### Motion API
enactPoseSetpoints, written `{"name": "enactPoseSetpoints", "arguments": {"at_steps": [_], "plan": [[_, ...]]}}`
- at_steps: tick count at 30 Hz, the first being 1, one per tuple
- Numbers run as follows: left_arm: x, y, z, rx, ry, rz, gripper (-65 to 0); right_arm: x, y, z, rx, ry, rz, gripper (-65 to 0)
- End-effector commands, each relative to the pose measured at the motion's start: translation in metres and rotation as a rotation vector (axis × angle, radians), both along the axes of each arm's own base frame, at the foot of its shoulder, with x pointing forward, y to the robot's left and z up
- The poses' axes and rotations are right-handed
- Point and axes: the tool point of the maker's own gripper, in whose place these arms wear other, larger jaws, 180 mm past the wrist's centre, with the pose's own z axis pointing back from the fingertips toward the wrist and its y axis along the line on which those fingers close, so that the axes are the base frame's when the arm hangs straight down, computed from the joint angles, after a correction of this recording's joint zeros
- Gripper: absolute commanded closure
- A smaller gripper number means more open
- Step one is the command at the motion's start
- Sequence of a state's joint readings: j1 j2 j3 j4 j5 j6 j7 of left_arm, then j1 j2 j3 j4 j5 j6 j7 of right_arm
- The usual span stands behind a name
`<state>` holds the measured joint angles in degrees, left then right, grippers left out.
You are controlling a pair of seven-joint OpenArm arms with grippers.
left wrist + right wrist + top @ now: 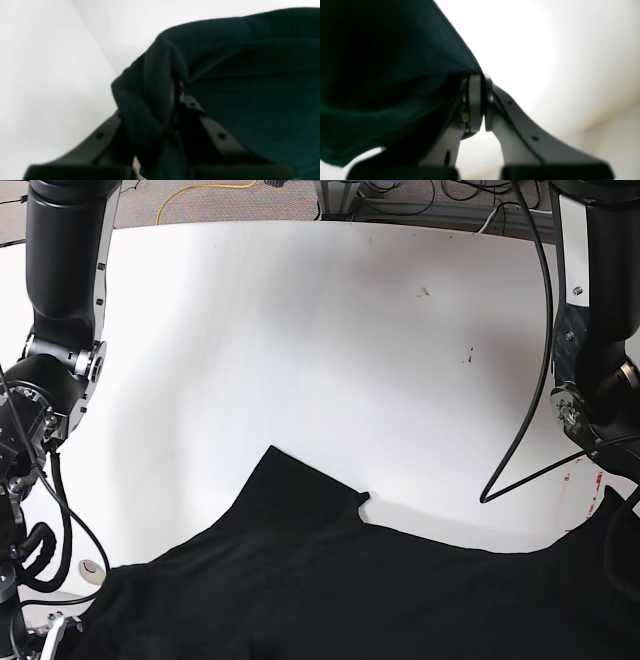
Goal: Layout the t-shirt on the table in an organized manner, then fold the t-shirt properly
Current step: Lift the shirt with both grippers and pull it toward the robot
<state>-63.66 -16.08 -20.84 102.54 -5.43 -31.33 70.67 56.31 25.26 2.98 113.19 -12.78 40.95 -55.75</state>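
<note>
The black t-shirt (330,590) is held up in the air by both grippers over the near edge of the white table (300,350), with one peak of cloth pointing toward the table's middle. In the left wrist view my left gripper (175,96) is shut on a bunched fold of the t-shirt (250,82); cloth drapes over its left fingertip, but both fingers show. In the right wrist view my right gripper (482,100) is shut on the thin edge of the t-shirt (382,75), which hangs to the left. Neither gripper's tip shows in the base view.
Both black arms stand at the table's sides, one arm (60,300) on the left and one arm (595,330) on the right. A black cable (525,420) loops over the table at the right. Red tape marks (580,475) and a grommet hole (93,568) are near the shirt. Small scuffs (422,292) lie farther back.
</note>
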Motion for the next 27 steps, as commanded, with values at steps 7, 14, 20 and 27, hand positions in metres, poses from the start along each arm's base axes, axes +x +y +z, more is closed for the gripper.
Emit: {"name": "enactPoseSetpoints", "arguments": {"at_steps": [7,14,20,27], "plan": [[0.001,0.003,-0.019,0.007,0.028,0.013,0.0,-0.009,-0.025,-0.008,0.045,-0.007,-0.065,0.0],[0.005,0.004,-0.038,0.007,0.075,0.014,0.0,-0.007,-0.03,-0.031,0.056,0.04,-0.074,0.0],[0.006,0.003,-0.039,0.007,0.077,0.011,0.0,-0.005,-0.027,-0.035,0.061,0.048,-0.064,0.0],[0.007,0.001,-0.039,0.008,0.078,0.006,0.0,0.003,-0.019,-0.041,0.089,0.066,-0.04,0.0]]}}
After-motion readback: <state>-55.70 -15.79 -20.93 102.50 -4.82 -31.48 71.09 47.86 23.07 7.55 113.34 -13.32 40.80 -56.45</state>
